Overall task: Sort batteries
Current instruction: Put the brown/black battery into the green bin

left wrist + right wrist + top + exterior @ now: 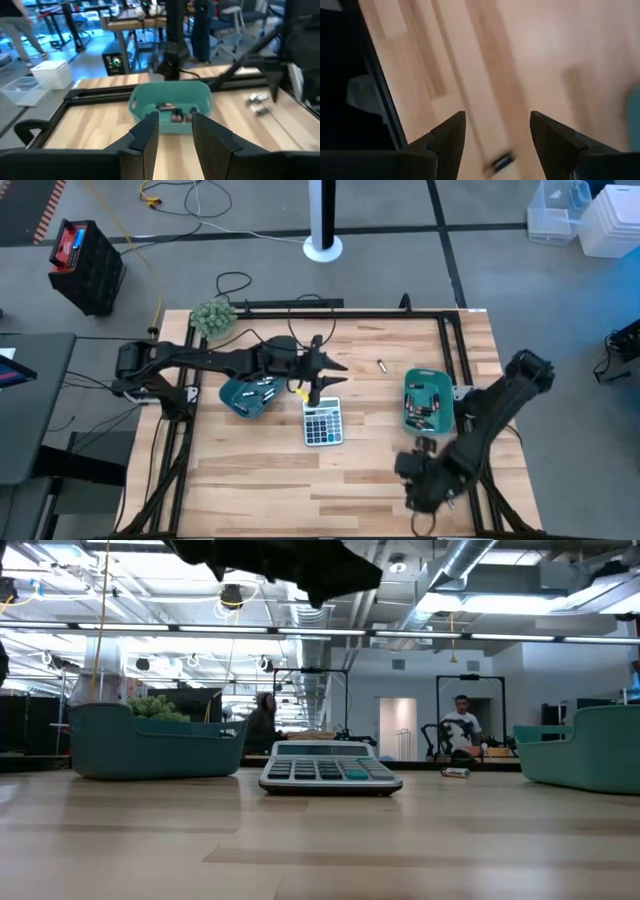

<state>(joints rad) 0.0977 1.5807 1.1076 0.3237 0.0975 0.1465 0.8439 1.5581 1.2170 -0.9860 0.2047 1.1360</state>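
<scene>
Butcher-block table, black rails round it, workshop behind with a person seated far off. Two teal trays serve as bins: the left tray and the right tray each hold batteries, so the sorting looks well along. A calculator lies between them, and one loose battery waits alone on the wood nearer the far rail, well apart from both trays.

Left gripper hangs above the calculator, facing the right tray; its fingers stand a narrow gap apart and I see nothing between them. Right gripper hovers low at the near edge, below the right tray, jaws spread wide and empty. A small dark thing on the wood just ahead of it may be a battery, though it is too smeared to be sure.
</scene>
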